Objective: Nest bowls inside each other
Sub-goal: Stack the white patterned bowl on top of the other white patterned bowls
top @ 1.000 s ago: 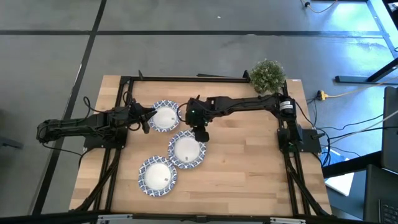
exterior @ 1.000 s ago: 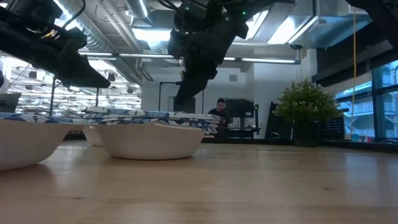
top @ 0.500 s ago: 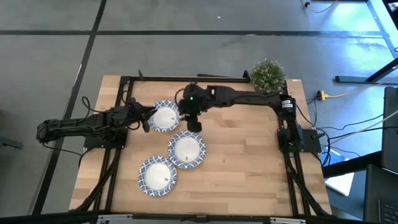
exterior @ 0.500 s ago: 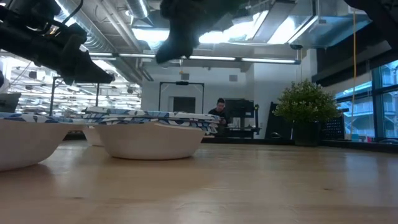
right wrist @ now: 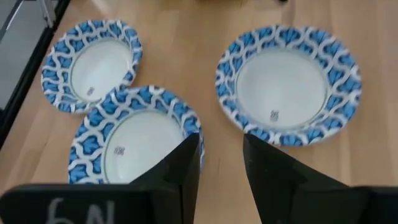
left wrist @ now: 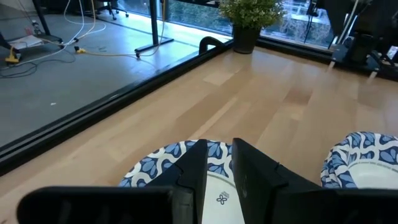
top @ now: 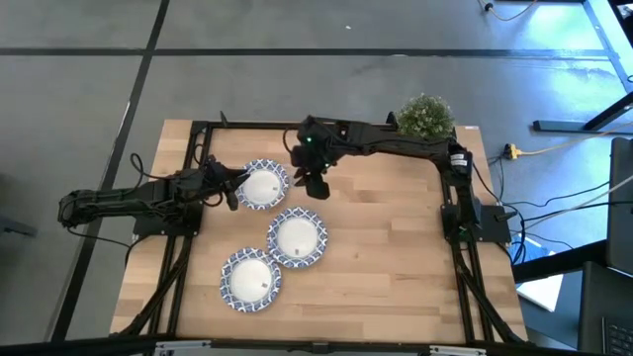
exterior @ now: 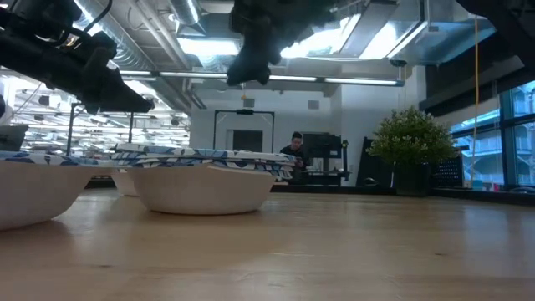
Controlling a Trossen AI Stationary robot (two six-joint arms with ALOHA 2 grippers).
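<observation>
Fingers of the right gripper (top: 316, 187) stand a narrow gap apart, holding nothing, raised above the table (top: 396, 267) just beside the far bowl (top: 261, 185). Its arm reaches in from beside the plant (top: 426, 118). The left gripper (top: 235, 190), nearly closed and empty, hovers over that bowl's rim. Two more bowls (top: 297, 237) (top: 250, 280) lie nearer.

It is a robotics lab: exposed ceiling pipes (exterior: 150, 33), a concrete floor (top: 297, 59) with cables (top: 554, 148), and desks behind.
</observation>
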